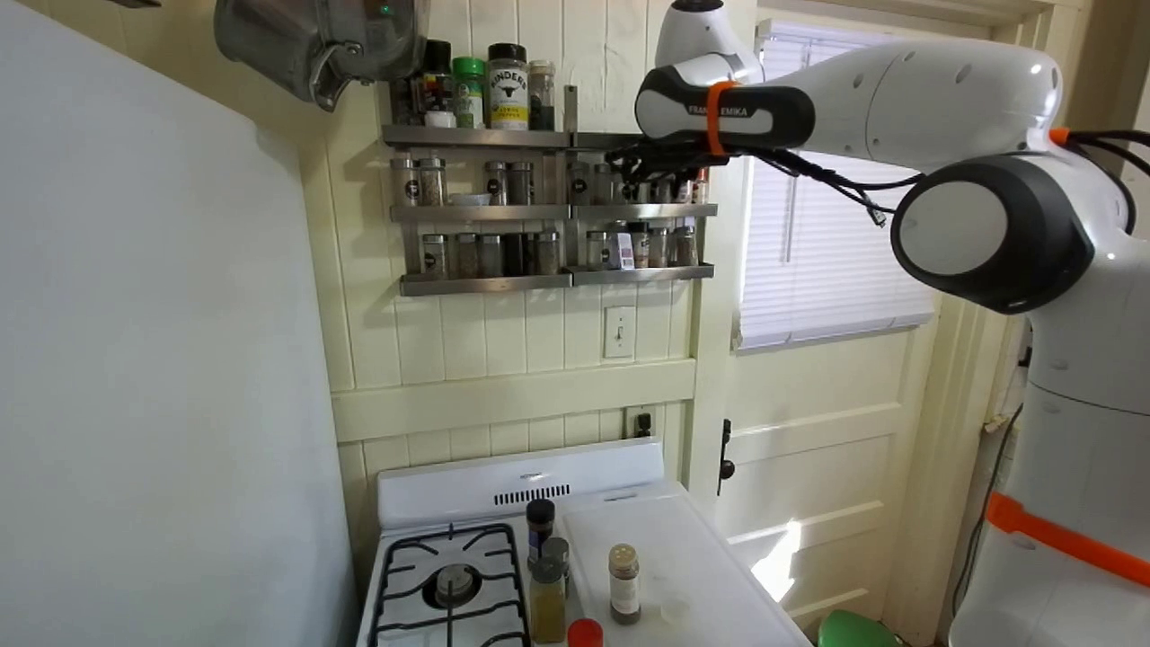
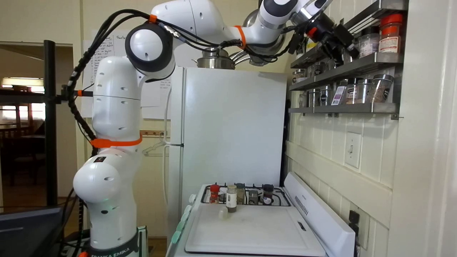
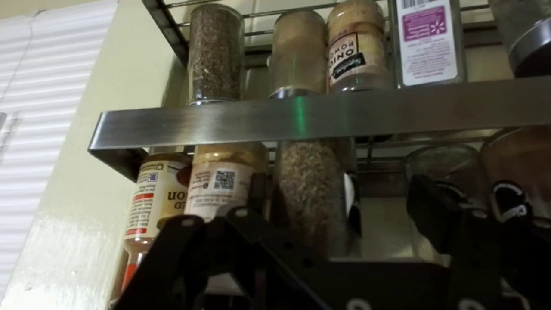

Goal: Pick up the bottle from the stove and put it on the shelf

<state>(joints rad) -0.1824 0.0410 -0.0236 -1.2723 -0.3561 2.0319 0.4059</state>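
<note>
My gripper [image 3: 340, 189] is at the steel shelf [image 3: 318, 122], its jaws apart around a glass bottle [image 3: 308, 185] of dried herbs. The wrist picture is upside down. This bottle sits closer to the left finger, with a gap to the right finger [image 3: 430, 211]; its base is hidden by the rail. In both exterior views the gripper [image 1: 629, 166] [image 2: 345, 55] reaches in under the top tier. On the stove [image 1: 683, 557] [image 2: 271, 232] stand several more bottles, one with a beige cap [image 1: 623, 589] [image 2: 231, 200]. Which one the task means, I cannot tell.
An onion powder jar [image 3: 359, 47] and other jars fill the tier below. A pale-labelled spice jar [image 3: 219, 185] is beside my left finger; a dark-labelled jar [image 3: 512, 189] is at the right. A metal pot [image 1: 319, 40] hangs near the shelf, above the fridge [image 2: 232, 125].
</note>
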